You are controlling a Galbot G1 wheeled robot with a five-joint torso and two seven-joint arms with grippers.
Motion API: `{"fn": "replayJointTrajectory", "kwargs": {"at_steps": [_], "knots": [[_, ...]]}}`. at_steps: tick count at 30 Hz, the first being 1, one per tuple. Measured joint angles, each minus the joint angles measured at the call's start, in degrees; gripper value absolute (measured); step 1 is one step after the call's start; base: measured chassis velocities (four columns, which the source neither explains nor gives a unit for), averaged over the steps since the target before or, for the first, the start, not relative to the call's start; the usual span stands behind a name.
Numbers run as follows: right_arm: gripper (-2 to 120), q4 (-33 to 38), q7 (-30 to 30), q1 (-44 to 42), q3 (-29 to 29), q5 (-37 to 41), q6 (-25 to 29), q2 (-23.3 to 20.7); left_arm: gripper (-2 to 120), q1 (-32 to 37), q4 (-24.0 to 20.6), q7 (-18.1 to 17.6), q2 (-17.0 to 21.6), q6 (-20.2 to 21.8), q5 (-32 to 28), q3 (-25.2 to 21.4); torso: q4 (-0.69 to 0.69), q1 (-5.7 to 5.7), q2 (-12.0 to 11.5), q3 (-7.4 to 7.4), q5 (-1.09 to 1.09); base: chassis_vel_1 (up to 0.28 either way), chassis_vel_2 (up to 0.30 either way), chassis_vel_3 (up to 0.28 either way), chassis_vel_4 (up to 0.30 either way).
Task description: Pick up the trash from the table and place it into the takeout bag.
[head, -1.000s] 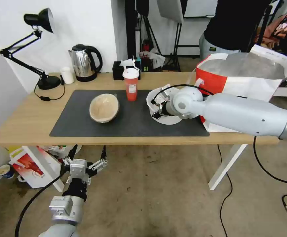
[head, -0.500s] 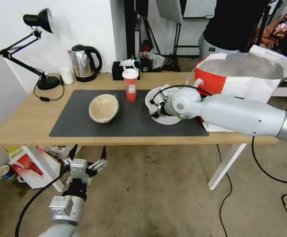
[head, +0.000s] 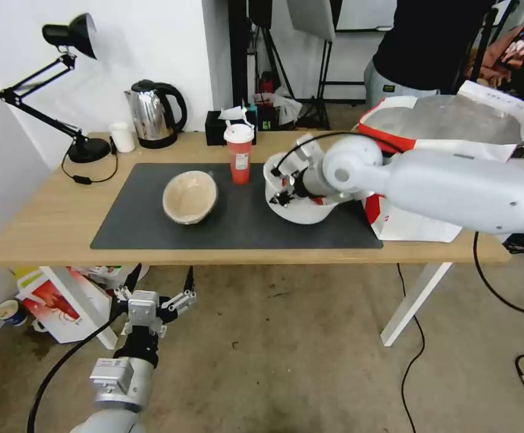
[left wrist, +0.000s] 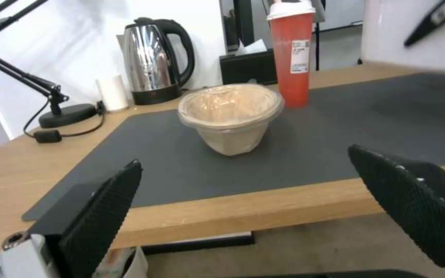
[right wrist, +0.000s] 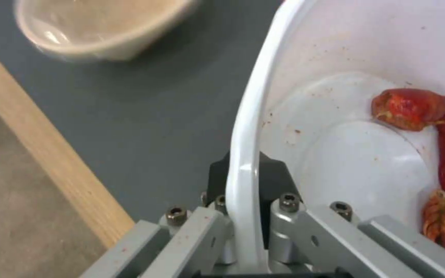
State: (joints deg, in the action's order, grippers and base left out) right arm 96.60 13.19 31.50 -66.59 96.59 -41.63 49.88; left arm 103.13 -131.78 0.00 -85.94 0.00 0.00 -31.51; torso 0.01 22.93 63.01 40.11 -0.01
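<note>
My right gripper [head: 284, 187] is shut on the rim of the large white bowl [head: 301, 208] and holds it tilted just above the dark mat [head: 154, 228]. In the right wrist view the jaws of this gripper [right wrist: 243, 173] pinch the bowl's rim [right wrist: 264, 88], and red crayfish shells [right wrist: 418, 110] lie inside. The tan paper bowl [head: 190, 196] and the red drink cup [head: 238, 155] stand on the mat to the left. The takeout bag [head: 448, 117] stands open at the table's right end. My left gripper [head: 154, 296] is held open in front of the table's front edge [head: 45, 255].
A desk lamp [head: 73, 36], a kettle [head: 154, 114], a small white cup [head: 122, 137] and a black tissue box [head: 217, 129] line the table's back edge. A red-and-white carton [head: 51, 300] sits on the floor under the left end. A person [head: 430, 42] stands behind the bag.
My right arm has risen and lifted the white bowl off the mat, tilting it. The left arm has not moved.
</note>
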Motion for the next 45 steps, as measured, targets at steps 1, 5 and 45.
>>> {"fn": "replayJointTrajectory", "kwargs": {"at_steps": [1, 5, 45], "knots": [[0, 0.44, -0.23, 0.76, 0.0, 0.25, 0.02, -0.15, 100, 0.0, 0.0, 0.0, 0.0, 0.0, 0.0, 0.0, 0.0, 0.0, 0.0, 0.0, 0.0, 0.0, 0.0, 0.0, 0.0], [0, 1.65, -1.05, 4.02, -0.35, 0.94, 0.07, -0.44, 100, 0.0, 0.0, 0.0, 0.0, 0.0, 0.0, 0.0, -0.01, -0.01, 0.01, -0.01, 0.02, 0.0, 0.0, 0.0, 0.0], [0, -4.13, -6.04, 20.42, -0.87, 2.14, 0.24, 0.1, 100, 0.0, 0.0, 0.0, 0.0, 0.0, 0.0, 0.0, -0.01, -0.01, 0.02, -0.01, 0.02, 0.0, 0.0, 0.0, 0.0]]}}
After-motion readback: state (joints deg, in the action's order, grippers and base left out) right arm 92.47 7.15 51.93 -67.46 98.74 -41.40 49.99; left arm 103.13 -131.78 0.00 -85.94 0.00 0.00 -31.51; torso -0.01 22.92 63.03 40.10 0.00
